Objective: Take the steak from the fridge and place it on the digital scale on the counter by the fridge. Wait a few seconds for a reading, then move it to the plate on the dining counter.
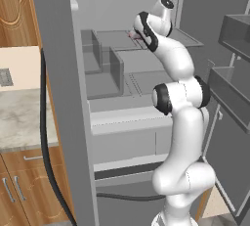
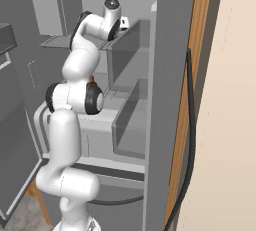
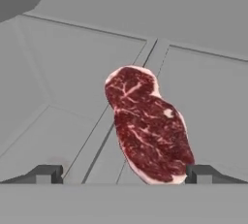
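The steak (image 3: 147,126), a raw red slab with pale marbling, lies flat on a pale grey shelf (image 3: 58,87) inside the open fridge (image 1: 58,98). My gripper (image 3: 125,174) is open just above it. The steak's near end lies between the two fingertips, closer to the right fingertip (image 3: 201,173), and nothing is gripped. From the left base view, a sliver of the steak (image 1: 132,34) shows beside the hand, which reaches onto the upper shelf. The counter (image 1: 19,117) sits left of the fridge. The digital scale, the plate and the dining counter are out of view.
Boxy grey bins are fixed along the fridge's side. The open fridge door with its bins (image 1: 234,93) hangs at the right. Brown cabinets with silver handles (image 1: 24,186) sit under the counter. A black cable (image 1: 46,146) runs down the fridge's side.
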### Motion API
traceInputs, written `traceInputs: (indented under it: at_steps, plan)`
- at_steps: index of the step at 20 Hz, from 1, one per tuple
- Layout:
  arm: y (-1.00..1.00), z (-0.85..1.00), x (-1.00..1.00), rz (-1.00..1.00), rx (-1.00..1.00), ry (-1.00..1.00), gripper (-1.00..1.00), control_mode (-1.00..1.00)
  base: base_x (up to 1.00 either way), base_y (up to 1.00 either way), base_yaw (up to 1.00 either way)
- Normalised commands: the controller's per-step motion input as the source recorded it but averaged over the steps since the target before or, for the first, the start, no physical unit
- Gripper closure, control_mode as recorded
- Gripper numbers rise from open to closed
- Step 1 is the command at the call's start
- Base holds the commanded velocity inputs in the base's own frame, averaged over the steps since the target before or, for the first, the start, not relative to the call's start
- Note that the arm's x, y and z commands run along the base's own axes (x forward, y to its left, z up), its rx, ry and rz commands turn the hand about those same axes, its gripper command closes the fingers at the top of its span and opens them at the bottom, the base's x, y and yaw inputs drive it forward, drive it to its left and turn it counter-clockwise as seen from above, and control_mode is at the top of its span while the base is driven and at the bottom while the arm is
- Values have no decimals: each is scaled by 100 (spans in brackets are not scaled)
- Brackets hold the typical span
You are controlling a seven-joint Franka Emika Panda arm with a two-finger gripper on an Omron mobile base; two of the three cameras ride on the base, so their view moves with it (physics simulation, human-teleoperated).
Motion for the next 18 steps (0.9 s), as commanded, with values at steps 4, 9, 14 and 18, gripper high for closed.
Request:
traceInputs:
  at_steps: [4, 9, 14, 18]
  plan:
    - [0, 0, 34, 1, -4, 6, -100, -100, 0, 0, 0]
    - [-1, 0, 30, 0, 0, 0, -100, -100, 0, 0, 0]
    - [-6, 0, 8, 0, 0, 0, -100, -100, 0, 0, 0]
    - [-3, 0, 7, 0, 0, 1, -100, -100, 0, 0, 0]
